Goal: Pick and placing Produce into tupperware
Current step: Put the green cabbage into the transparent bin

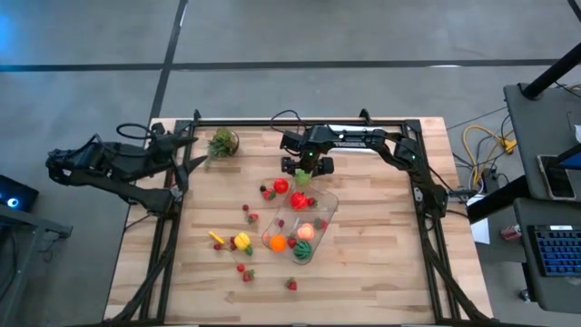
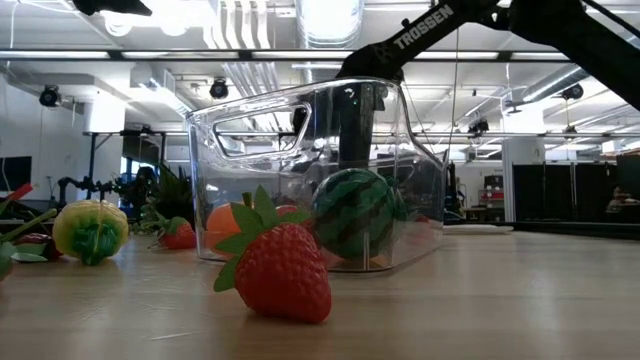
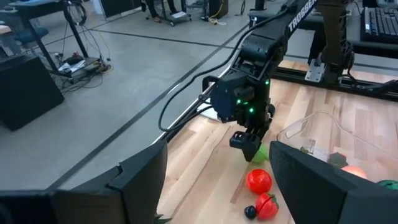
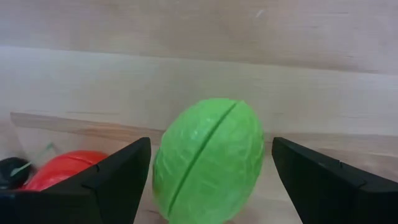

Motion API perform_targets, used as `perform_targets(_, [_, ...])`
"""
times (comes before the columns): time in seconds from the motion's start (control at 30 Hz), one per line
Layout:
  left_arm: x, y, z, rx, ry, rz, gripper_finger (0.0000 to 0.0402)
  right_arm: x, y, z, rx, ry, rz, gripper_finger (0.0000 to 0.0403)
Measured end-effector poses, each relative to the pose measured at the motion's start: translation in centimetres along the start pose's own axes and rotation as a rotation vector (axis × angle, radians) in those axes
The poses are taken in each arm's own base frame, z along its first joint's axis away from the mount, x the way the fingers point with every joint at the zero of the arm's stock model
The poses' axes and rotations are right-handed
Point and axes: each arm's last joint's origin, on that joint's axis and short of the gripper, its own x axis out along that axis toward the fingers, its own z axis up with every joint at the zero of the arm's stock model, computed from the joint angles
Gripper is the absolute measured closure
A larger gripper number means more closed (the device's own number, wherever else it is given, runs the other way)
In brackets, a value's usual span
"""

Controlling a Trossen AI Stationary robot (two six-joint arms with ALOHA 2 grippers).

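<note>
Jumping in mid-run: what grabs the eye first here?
The right gripper hangs at the table's far middle, open jaws either side of a green produce piece. Nearer, the clear tupperware lies angled mid-table, already holding several pieces. The left gripper waits open off the table's far-left corner.

Grey concrete floor [image 1: 272,36], workbench [image 1: 545,182] (keyboard atop), ceiling lights [image 2: 330,15]

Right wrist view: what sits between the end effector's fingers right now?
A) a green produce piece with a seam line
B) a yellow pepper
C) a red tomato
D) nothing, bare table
A: the right wrist view shows a green produce piece with a seam line between the two dark fingers of the right end effector, which stand apart from it on both sides, with the wooden table behind.
</note>
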Motion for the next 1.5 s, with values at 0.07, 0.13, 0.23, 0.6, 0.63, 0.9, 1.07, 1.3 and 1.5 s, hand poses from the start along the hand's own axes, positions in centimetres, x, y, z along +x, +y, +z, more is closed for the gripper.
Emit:
perform_targets(0.07, [0.0,0.1,-0.1,-0.002,-0.002,0.0,0.0135,0.0,0.0,0.0,0.0,0.0,0.0,0.0076])
perform_targets(0.13, [-0.1,0.1,-0.1,-0.004,-0.005,0.005,0.0135,0.0,0.0,0.0,0.0,0.001,-0.002,0.0076])
perform_targets(0.23, [-0.1,0.2,0.0,-0.006,-0.012,0.022,0.0135,0.0,0.0,0.0,-0.001,0.001,-0.001,0.0086])
perform_targets(0.6, [-0.1,0.2,0.0,-0.006,-0.012,0.023,0.0135,0.0,0.0,0.0,-0.01,0.0,0.001,0.0165])
perform_targets(0.63, [-0.1,0.2,0.0,-0.007,-0.013,0.023,0.0135,-0.1,0.0,0.0,-0.014,-0.002,0.004,0.0166])
perform_targets(0.9, [-0.1,0.2,-0.1,-0.008,-0.014,0.023,0.0135,-3.1,0.9,0.1,-0.052,-0.106,0.059,0.016])
perform_targets(1.07, [0.0,0.1,0.0,-0.011,-0.017,0.022,0.0135,-7.7,1.7,-0.3,-0.132,-0.191,0.142,0.0166])
perform_targets(1.3, [0.6,-0.6,0.4,-0.021,-0.027,0.019,0.0135,-14.7,2.3,-4.9,-0.381,-0.25,0.229,0.0158])
perform_targets(1.5, [1.3,-1.3,0.5,-0.001,-0.003,0.025,0.0135,-18.1,0.4,-12.2,-0.65,-0.186,0.154,0.0159])
